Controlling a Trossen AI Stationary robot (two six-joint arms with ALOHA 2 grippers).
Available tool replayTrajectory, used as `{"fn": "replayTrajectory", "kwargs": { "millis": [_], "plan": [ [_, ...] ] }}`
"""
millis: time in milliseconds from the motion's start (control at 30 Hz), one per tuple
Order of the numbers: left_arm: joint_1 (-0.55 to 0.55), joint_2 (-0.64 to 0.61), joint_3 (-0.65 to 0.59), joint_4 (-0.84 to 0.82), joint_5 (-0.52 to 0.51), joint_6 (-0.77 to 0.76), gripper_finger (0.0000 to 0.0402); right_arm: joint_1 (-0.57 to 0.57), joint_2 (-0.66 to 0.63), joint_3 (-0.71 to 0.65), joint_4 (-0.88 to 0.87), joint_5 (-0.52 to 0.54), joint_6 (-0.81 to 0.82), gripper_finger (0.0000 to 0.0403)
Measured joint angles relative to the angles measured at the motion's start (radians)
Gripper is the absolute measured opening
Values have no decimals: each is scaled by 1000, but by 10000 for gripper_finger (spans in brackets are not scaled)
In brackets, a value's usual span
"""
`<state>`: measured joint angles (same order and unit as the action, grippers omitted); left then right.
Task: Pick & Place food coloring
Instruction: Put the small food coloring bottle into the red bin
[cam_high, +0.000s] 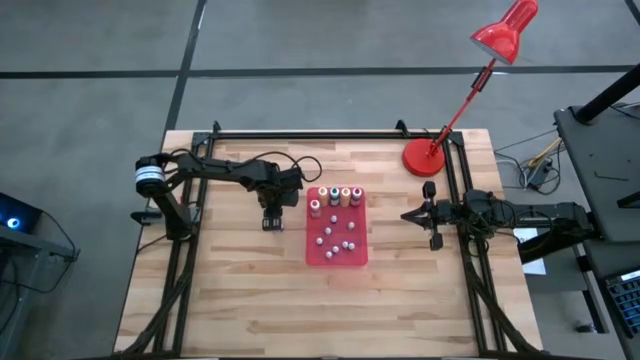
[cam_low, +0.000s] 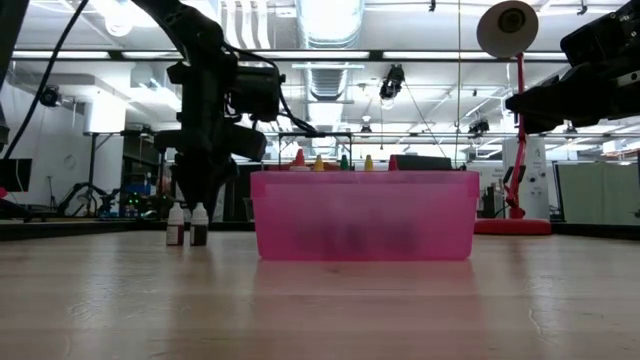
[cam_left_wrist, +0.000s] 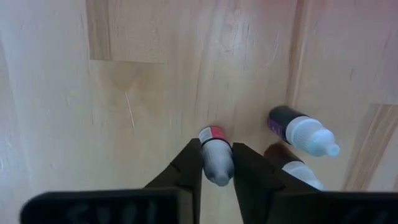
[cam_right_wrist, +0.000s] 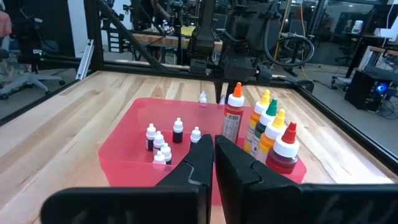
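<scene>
Pinching one small food coloring bottle (cam_left_wrist: 216, 158) between its fingers, the left gripper (cam_left_wrist: 216, 168) stands on the wooden counter (cam_high: 240, 290) just beside the red tray (cam_high: 352, 258). Two more small bottles (cam_left_wrist: 303, 130) lie close by. Several others stand inside the tray. Right gripper (cam_high: 417, 214) waits at the tray's other side, fingers pressed together.

Bright ceiling strip lights (cam_low: 330, 20) glare overhead, while the near tabletop (cam_low: 320, 310) looks soft and blurred.
</scene>
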<state>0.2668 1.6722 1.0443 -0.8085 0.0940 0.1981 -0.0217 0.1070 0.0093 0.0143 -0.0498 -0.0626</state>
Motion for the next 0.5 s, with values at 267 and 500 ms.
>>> {"fn": "replayTrajectory", "kwargs": {
  "millis": [267, 500],
  "plan": [
    [0, 0, 16, -35, -1, 10, 38, 0, 0, 0, 0, 0, 0, 9],
    [-1, 0, 70, -105, -9, 29, 39, 0, 0, 0, 0, 0, 2, 9]
  ]
}}
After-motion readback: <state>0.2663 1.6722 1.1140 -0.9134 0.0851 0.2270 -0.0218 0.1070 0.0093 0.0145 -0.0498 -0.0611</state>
